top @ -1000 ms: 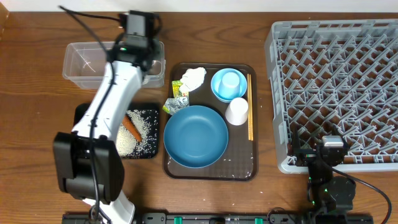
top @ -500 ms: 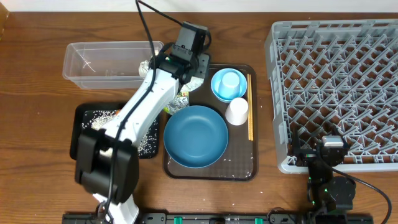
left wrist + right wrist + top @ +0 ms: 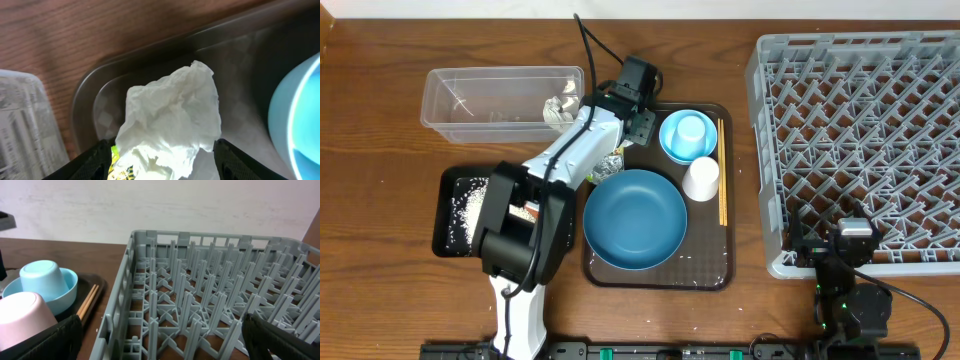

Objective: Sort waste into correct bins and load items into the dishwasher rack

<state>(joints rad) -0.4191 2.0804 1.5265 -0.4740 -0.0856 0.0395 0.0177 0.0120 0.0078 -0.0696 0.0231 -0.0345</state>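
Tray [image 3: 240, 60] corner: tissue [image 3: 172, 120] between spread left fingers [image 3: 94, 161], bowl [image 3: 296, 117] beside.

It looks like a robotics lab staged as a kitchen: a robot arm [image 3: 560, 160] at a wooden counter [image 3: 380, 250], a plain white wall [image 3: 150, 205], a grey rack [image 3: 860, 130].

No writing, label, brand name or number can be read in any of these views. The yellow-green wrapper [image 3: 116, 167], peeking out from under the crumpled tissue [image 3: 172, 117], is too blurred and too hidden for any lettering to be made out.
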